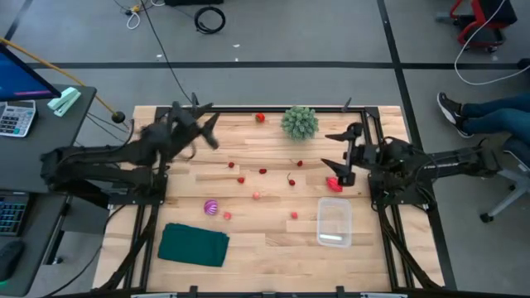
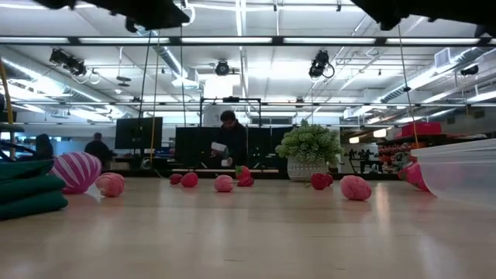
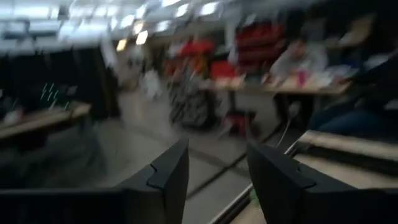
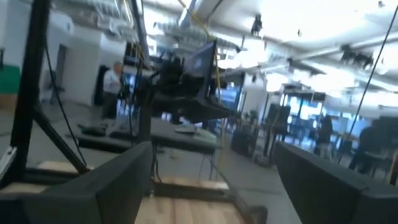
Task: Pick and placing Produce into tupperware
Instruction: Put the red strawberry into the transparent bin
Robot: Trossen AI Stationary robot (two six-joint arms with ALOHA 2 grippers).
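The produce lies loose on the wooden table: several small red pieces [image 1: 262, 171] mid-table, one at the far edge [image 1: 260, 117], a larger red piece [image 1: 334, 184] and a purple-striped ball [image 1: 211, 207]. The clear tupperware [image 1: 334, 222] stands on its base at the near right, seen in the low view as tupperware [image 2: 457, 167]. My left gripper [image 1: 205, 126] hangs above the table's far left, open, with nothing between its fingers [image 3: 174, 174]. Raised just beyond the larger red piece, my right gripper [image 1: 331, 151] is wide open and holds nothing [image 4: 214, 162].
A green bushy plant [image 1: 299, 122] in a pot stands at the far middle. A dark green folded cloth [image 1: 194, 245] lies at the near left. Bare wood lies between the cloth and the tupperware. A desk with a calculator [image 1: 16, 118] stands left of the table.
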